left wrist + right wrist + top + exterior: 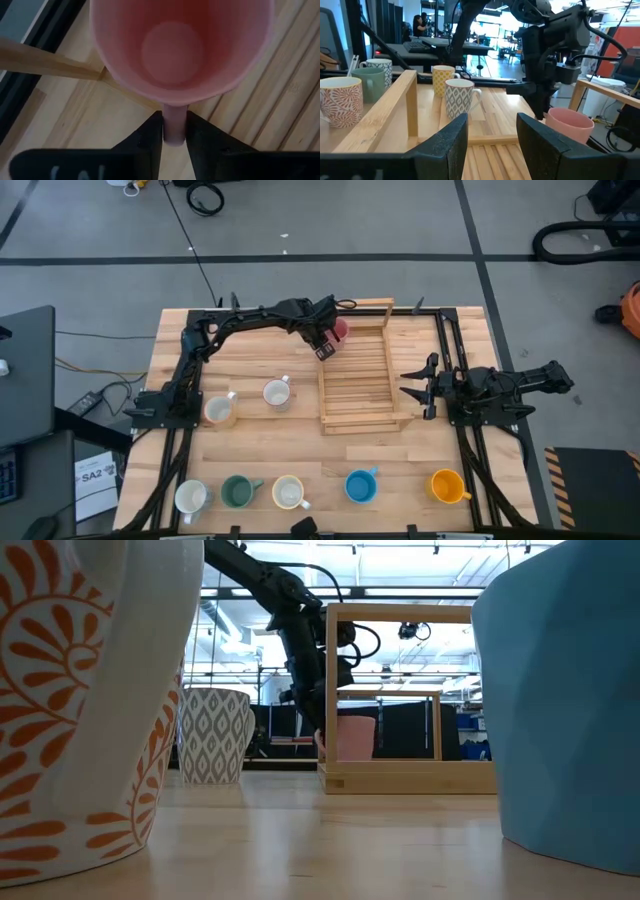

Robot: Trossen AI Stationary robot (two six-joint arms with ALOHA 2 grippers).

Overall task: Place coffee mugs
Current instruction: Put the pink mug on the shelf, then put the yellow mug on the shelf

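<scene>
A pink mug (pixel 175 50) stands upright at the far left corner of a wooden slatted rack (pixel 360 385). Its base rests on the slats (pixel 352 738). My left gripper (pixel 326 346) reaches down to the mug and is shut on its handle. My right gripper (pixel 410 383) hovers open by the rack's right side with nothing between its fingers (pixel 490 135). Two patterned mugs (pixel 277 392) (pixel 219 410) sit on the table left of the rack. White, green, cream, blue (pixel 360 485) and orange (pixel 447 485) mugs line the near edge. My left gripper pinches the pink mug's handle (pixel 174 125) between its two fingers, one on each flat side of it. The fingers come slanting down from above. The mug stands upright with its mouth up and its base on the rack's slats.
The rack has a raised wooden frame (pixel 400 610) at its far end and low side rails (pixel 395 100). Dark arm mounts (pixel 170 405) run along the table's left and right sides. Bare tabletop lies between the rack and the near row of mugs.
</scene>
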